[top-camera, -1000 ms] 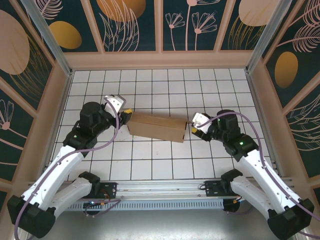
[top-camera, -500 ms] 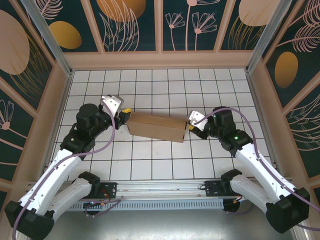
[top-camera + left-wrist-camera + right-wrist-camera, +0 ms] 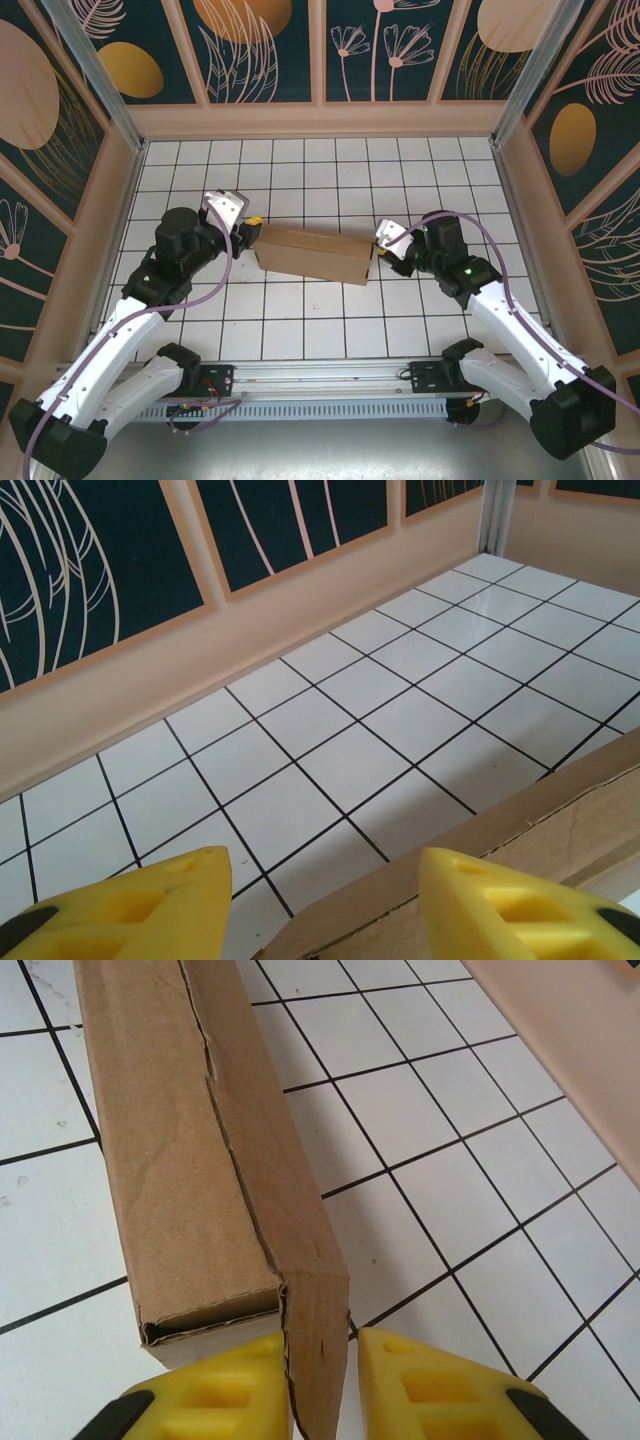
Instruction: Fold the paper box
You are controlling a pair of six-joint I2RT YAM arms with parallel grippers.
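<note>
Two ends: left tool [image 3: 322,868] apart at paper box [image 3: 315,255] edge, right tool [image 3: 322,1348] straddles flap [image 3: 312,1295] (grip unclear).

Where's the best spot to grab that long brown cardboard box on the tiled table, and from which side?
Probably the thin upright flap at the right end of the plain brown cardboard box, approached from that end. It sticks out as a single narrow wall, easy to pinch across; the box body looks too broad to span.
</note>
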